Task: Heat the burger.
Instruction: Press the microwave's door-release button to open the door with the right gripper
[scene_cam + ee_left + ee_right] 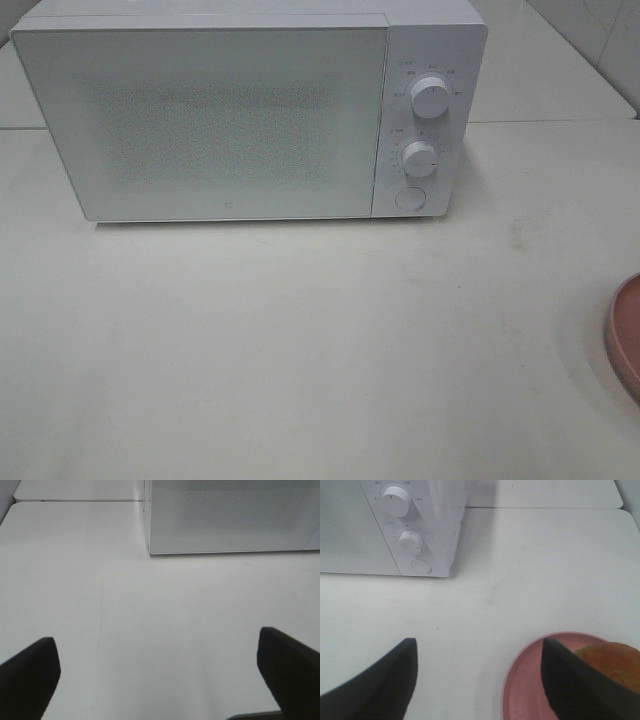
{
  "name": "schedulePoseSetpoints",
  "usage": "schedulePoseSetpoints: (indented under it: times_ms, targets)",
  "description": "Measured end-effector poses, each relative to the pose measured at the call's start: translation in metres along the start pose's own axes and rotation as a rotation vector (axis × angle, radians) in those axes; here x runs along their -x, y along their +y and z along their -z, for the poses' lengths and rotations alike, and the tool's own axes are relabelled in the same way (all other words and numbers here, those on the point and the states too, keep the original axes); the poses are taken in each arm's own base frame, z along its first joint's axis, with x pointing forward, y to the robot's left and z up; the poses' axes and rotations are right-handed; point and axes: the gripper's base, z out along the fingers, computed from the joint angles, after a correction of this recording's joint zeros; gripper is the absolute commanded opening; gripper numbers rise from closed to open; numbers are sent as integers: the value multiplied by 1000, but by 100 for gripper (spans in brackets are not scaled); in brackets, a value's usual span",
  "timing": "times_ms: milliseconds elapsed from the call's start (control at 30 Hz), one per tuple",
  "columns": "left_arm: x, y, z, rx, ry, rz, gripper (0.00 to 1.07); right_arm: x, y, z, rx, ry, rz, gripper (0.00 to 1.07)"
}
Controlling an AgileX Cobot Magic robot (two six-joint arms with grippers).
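Note:
The burger (615,664) shows only in the right wrist view, as a golden-brown bun lying on a round pink plate (525,687), partly behind one black finger. My right gripper (477,672) stands open above the table, one finger (570,685) over the plate's edge, nothing between the fingers. My left gripper (160,672) hangs wide open over bare table in front of the microwave's left corner. A white microwave (240,110) stands at the back of the table with its door shut. Neither arm appears in the exterior high view.
Two round dials (430,97) and a round button (410,198) sit on the microwave's right panel. The pink plate's rim (625,335) pokes in at the right edge of the exterior high view. A seam (560,121) joins two white tabletops behind.

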Motion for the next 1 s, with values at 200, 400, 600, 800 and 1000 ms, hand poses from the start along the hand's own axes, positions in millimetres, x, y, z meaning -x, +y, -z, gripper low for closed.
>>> schedulePoseSetpoints:
  times_ms: [200,400,600,800,1000]
  targets:
    - [0,0,0,0,0,0,100,8,1,-18,-2,8,6,68]
    - [0,0,0,0,0,0,100,13,2,-35,-1,18,7,68]
    - [0,0,0,0,0,0,100,19,4,-55,1,16,8,68]
    - [0,0,0,0,0,0,100,22,4,-67,4,11,9,68]
    - [0,0,0,0,0,0,100,24,6,-90,14,-35,10,68]
